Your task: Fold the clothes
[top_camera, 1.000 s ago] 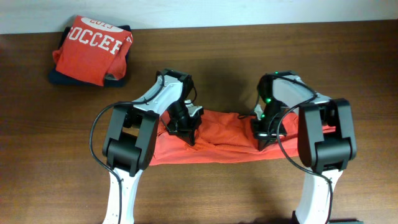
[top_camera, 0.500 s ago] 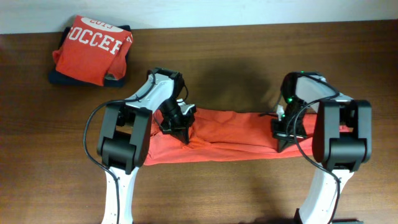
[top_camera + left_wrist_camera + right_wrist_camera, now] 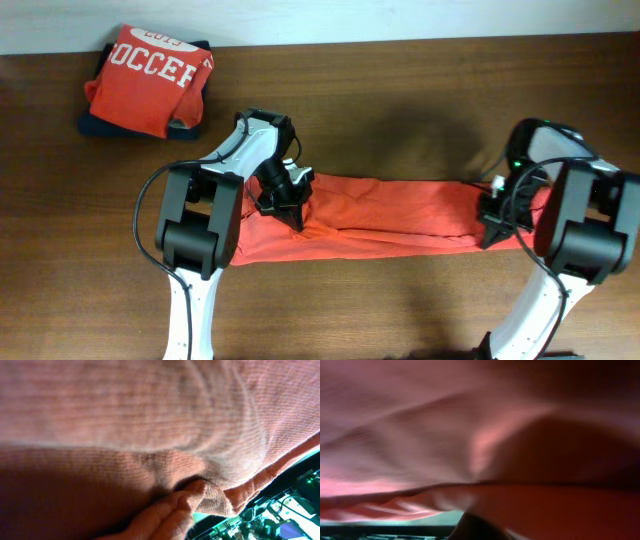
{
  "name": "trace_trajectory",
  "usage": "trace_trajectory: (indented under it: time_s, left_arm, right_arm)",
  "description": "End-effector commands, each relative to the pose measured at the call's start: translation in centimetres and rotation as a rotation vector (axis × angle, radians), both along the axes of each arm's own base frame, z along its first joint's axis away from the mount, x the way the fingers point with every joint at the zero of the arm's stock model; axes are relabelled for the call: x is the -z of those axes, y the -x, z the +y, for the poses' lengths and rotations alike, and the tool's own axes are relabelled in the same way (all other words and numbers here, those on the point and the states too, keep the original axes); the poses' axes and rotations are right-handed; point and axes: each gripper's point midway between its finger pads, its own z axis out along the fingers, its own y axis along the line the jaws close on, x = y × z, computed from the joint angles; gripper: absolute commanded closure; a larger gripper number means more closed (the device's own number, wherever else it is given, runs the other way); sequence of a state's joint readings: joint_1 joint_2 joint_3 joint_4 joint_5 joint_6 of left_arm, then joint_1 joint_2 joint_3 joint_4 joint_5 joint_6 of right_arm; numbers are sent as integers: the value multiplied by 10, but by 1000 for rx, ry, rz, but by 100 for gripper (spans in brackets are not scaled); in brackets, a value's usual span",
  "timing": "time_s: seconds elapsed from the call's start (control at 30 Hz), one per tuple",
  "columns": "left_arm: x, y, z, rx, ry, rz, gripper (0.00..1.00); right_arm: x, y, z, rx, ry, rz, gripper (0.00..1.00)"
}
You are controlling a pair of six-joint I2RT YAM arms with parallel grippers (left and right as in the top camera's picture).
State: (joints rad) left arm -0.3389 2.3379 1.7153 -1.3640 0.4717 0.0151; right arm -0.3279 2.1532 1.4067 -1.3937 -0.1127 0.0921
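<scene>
Orange-red cotton T-shirt (image 3: 390,212) lies as a long band running left to right across the dark wooden counter (image 3: 400,100), the left tool (image 3: 293,212) clamped on cloth near one end, the right tool (image 3: 492,228) pinching cloth short of the opposite tip.

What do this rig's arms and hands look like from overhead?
Both arms match: the left arm and right arm have white links, bulky black joint housings and thin black cables looping alongside. The left hand and right hand are black and tapered. A green light glows near the right wrist.
</scene>
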Motion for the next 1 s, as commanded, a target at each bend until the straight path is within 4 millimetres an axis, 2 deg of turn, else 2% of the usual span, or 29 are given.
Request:
trace_trajectory:
  time_s: [0.0, 0.53, 0.77, 0.83, 0.97]
  left_arm:
    - [19, 1, 23, 24, -100, 3, 100]
    - [19, 2, 24, 24, -101, 5, 100]
    - [19, 2, 24, 24, -101, 5, 100]
    - [19, 2, 24, 24, -101, 4, 100]
    - [19, 2, 24, 24, -101, 4, 100]
  right_arm:
    - [0, 7, -24, 68, 15, 0, 95]
    - [-2, 15, -105, 346, 72, -92, 95]
    - [-3, 9, -130, 425, 113, -152, 95]
    - [-11, 4, -130, 437, 96, -163, 95]
    - [-54, -12, -143, 433, 107, -197, 96]
